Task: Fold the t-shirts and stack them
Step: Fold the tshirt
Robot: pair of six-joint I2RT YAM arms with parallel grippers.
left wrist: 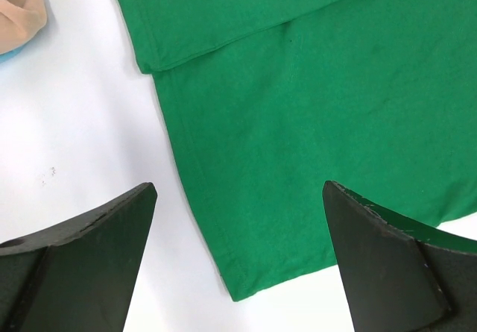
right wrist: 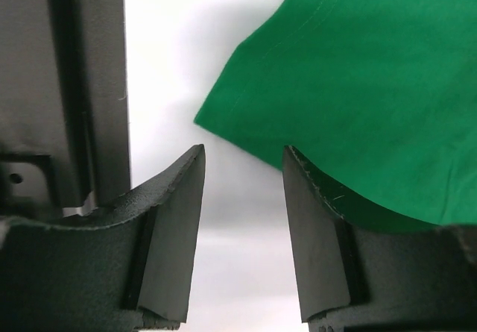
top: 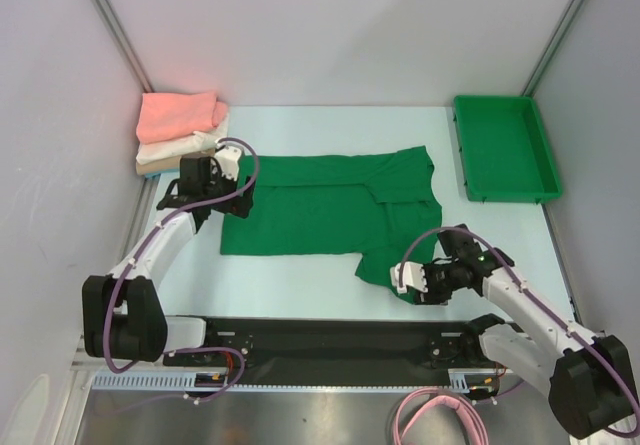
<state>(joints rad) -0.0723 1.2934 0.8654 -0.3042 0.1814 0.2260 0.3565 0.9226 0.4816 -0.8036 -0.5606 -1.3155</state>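
Left arm [top: 150, 250] was stretched forward up its own side, forearm angled inward, and the left gripper [left wrist: 238, 186] pointed down with jaws spread wide. Right arm [top: 530, 310] lay low, bent in toward the middle; the right gripper [right wrist: 242, 160] was parted too, though narrower.

Overhead view faces down over the whole bench [top: 290, 285]. The close wrist views share the green t-shirt [top: 320, 210], at its nine and five o'clock edges.

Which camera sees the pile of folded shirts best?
The top camera: it shows the whole pile, pink over white over tan, at the far left. The left wrist camera catches only a tan corner. The right wrist camera misses it.
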